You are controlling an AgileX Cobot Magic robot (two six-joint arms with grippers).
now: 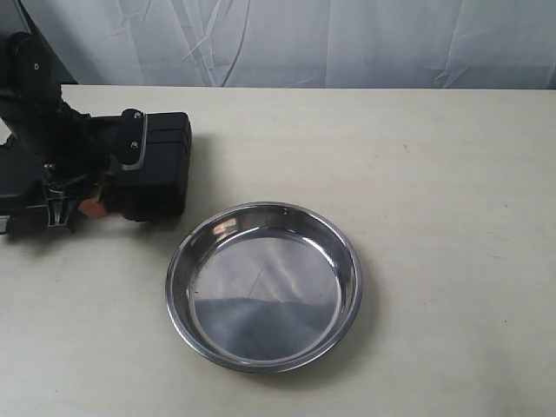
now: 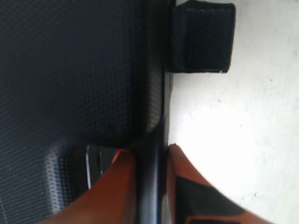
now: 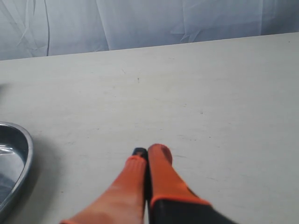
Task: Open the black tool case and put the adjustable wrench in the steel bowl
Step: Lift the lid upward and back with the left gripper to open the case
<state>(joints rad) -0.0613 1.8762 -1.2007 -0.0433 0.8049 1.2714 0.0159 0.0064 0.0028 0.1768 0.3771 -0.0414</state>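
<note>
The black tool case (image 1: 161,165) lies at the table's far left, with a grey latch (image 1: 135,143) on its top edge. My left gripper (image 1: 87,204) is at the middle of its near side. Seen from the left wrist, that gripper (image 2: 148,151) is shut on a thin edge of the case (image 2: 70,70), one orange finger (image 2: 117,186) on the textured face and the other on the table side. The steel bowl (image 1: 261,295) sits empty right of the case. My right gripper (image 3: 149,151) is shut on nothing above bare table. The adjustable wrench is hidden.
A black block (image 2: 202,37) juts from the case edge over the table. The bowl's rim (image 3: 18,158) shows beside the right gripper. A pale curtain (image 1: 347,39) hangs behind the table's far edge. The right arm is outside the exterior view.
</note>
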